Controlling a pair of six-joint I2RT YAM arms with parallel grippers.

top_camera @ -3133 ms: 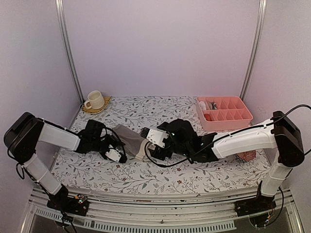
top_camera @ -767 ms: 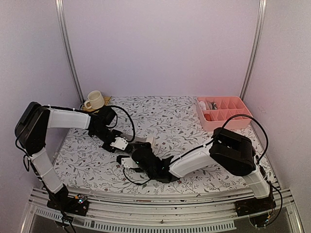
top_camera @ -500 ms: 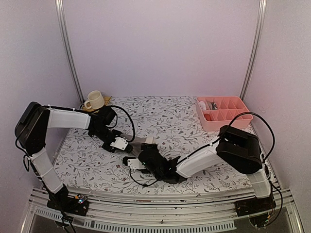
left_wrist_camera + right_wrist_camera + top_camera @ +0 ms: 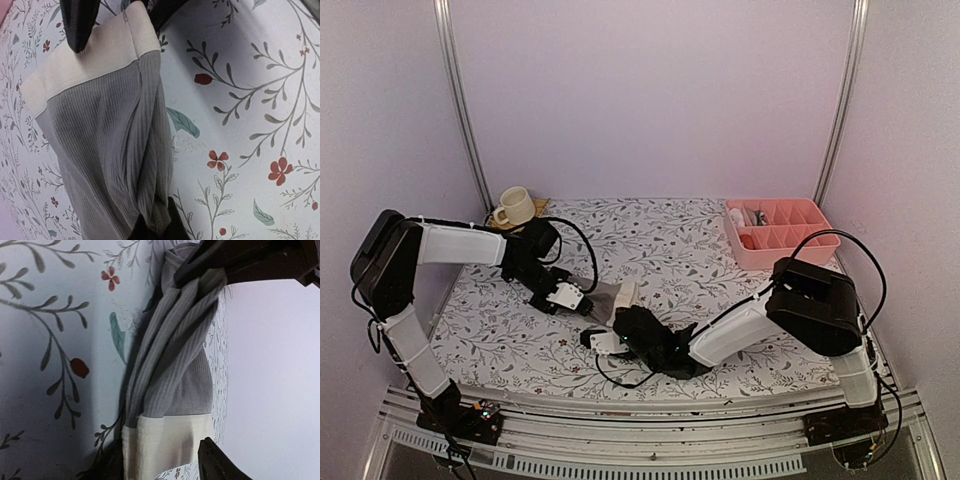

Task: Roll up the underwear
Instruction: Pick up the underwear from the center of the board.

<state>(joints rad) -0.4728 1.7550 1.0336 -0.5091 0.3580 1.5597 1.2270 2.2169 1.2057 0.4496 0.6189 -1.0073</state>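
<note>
My left pincer (image 4: 155,227) is clamped on the grey end of the taupe underwear (image 4: 107,135); my right pincer (image 4: 160,460) is closing on its cream waistband. The overhead view shows it left of centre, open floral table (image 4: 720,270) behind, the pink tray (image 4: 785,258) well apart, far right.

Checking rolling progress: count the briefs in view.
1: a taupe brief, mid-table, gripped by the left end effector. Another may be hidden in the tray.

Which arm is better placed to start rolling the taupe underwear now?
Probably right. The right tool is closing on the cream waistband, a wide edge to turn over; the left tool pinches the bunched narrow end of the underwear, suiting it as anchor.
</note>
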